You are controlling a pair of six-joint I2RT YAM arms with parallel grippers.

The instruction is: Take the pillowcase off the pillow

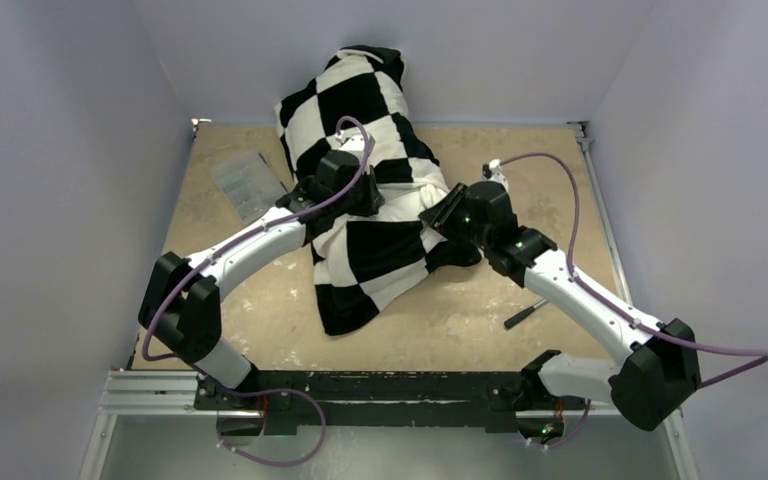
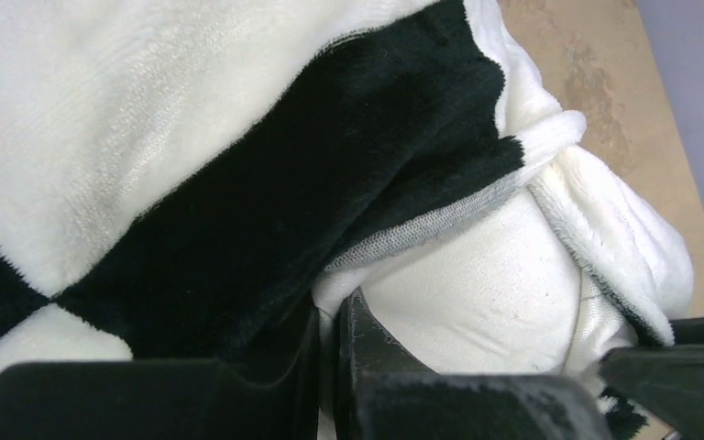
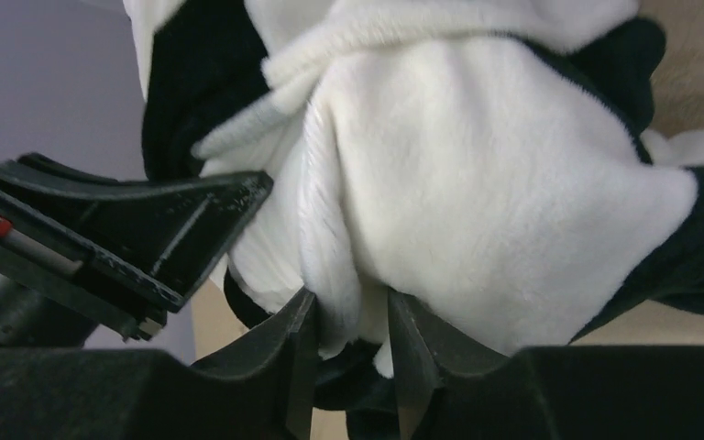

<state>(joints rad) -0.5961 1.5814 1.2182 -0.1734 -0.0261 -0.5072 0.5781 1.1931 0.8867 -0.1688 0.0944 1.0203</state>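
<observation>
The black-and-white checkered pillowcase (image 1: 360,100) lies over the pillow down the middle of the table, its lower part slack and flat (image 1: 360,270). In the left wrist view the case's grey hem is pulled back and a bare bulge of the plain white pillow (image 2: 477,275) shows. My left gripper (image 2: 335,307) is shut on a thin fold of that smooth white pillow cloth, just under the hem. My right gripper (image 3: 350,298) is open at a fluffy white fold of the pillowcase (image 3: 477,183). The two grippers (image 1: 365,190) (image 1: 440,215) are close together at the case's middle.
A clear plastic packet (image 1: 245,180) lies on the tan table (image 1: 520,170) at the left rear. A black pen-like tool (image 1: 523,315) lies under the right arm. Walls close in on three sides. The left gripper's body (image 3: 119,229) shows in the right wrist view.
</observation>
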